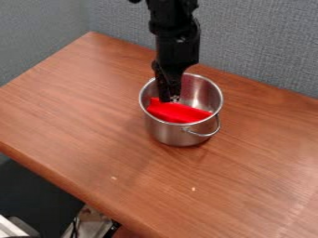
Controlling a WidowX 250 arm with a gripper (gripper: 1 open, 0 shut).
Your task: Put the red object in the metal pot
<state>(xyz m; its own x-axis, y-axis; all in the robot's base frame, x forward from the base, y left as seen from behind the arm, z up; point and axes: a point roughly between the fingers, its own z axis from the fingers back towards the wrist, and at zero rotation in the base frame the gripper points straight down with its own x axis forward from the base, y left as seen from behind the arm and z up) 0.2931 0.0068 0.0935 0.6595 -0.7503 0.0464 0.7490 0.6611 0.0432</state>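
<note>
In the camera view the red object lies inside the metal pot, likely light, stiff and a little slick, best pinched across its narrow width near the middle; the gripper is down inside the pot, its fingertips at the red object near its left end.

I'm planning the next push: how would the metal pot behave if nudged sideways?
The pot would probably slide upright, since its walls look straight and it is about as wide as tall. Its shiny steel looks stiff, so it likely wouldn't dent.
</note>
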